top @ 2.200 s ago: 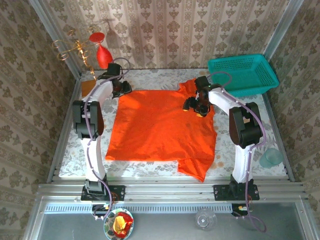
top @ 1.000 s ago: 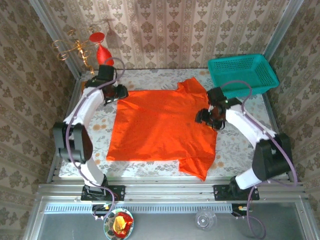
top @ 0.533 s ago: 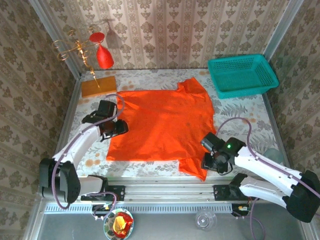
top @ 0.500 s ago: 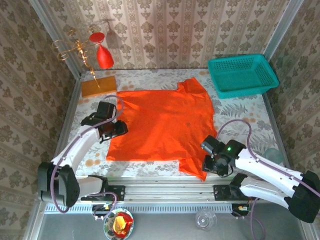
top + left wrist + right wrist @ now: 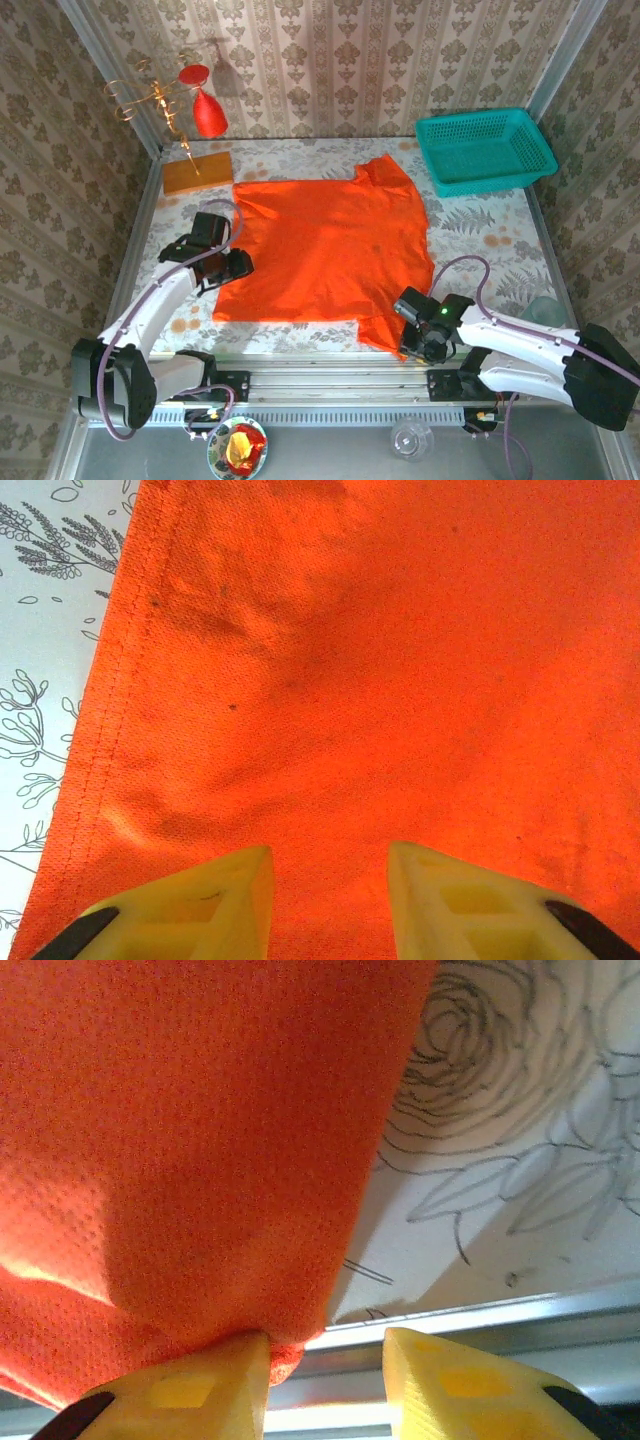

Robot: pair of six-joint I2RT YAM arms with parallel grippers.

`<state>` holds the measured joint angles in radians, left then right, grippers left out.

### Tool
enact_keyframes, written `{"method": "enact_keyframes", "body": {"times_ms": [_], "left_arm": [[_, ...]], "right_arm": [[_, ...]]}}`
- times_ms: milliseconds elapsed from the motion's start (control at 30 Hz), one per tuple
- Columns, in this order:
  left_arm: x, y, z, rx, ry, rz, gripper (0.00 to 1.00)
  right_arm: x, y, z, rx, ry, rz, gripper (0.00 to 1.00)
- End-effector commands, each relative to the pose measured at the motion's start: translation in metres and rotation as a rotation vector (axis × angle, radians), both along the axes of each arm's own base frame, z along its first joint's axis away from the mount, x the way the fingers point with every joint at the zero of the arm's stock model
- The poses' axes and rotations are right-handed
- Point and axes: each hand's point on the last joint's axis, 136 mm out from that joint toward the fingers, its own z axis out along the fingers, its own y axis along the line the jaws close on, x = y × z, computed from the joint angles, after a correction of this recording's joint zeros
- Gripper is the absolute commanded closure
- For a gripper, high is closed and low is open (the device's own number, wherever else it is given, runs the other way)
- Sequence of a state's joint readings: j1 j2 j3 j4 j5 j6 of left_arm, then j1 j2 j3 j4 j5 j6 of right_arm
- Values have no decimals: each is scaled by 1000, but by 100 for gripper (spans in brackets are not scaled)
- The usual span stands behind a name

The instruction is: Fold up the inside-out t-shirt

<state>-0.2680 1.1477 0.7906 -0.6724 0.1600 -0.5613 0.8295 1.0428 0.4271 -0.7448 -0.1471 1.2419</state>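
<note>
At the counter's (image 5: 480,240) near edge, the right pincer (image 5: 325,1342), narrowly parted beside the sleeve of the inside-out t-shirt (image 5: 330,240) lying flat mid-counter, is risking closing on air; the left pincer (image 5: 328,858), equally narrow and empty, is hovering over cloth.

The bright orange-red cloth t-shirt (image 5: 325,245) lies flat at the middle of the worktop (image 5: 480,250); the teal plastic mesh basket (image 5: 485,150) sits behind-right, the flat orange-brown wooden block (image 5: 197,172) behind-left.

a lab booth with wallpapered walls (image 5: 350,60), aluminium frame (image 5: 340,385).
</note>
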Motion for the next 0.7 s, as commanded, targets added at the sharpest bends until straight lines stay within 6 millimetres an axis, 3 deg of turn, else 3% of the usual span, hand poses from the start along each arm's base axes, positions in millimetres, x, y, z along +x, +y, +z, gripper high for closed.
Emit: {"method": "enact_keyframes", "body": {"times_ms": [0,233,467,667], "left_arm": [[-10,4,-4,12,23,21,63],[-19,10,-5,22,16,35,64],[-27,14,-3,36,28,44,64],[-53,38,-17,121,108,151,59]], "right_arm": [[4,7,-6,35,-18,-49,66],[9,-3,-3,25,-78,-92,76],[13,-9,5,27,-125,-119,92],[21,-9,22,28,-169,-121,100]]}}
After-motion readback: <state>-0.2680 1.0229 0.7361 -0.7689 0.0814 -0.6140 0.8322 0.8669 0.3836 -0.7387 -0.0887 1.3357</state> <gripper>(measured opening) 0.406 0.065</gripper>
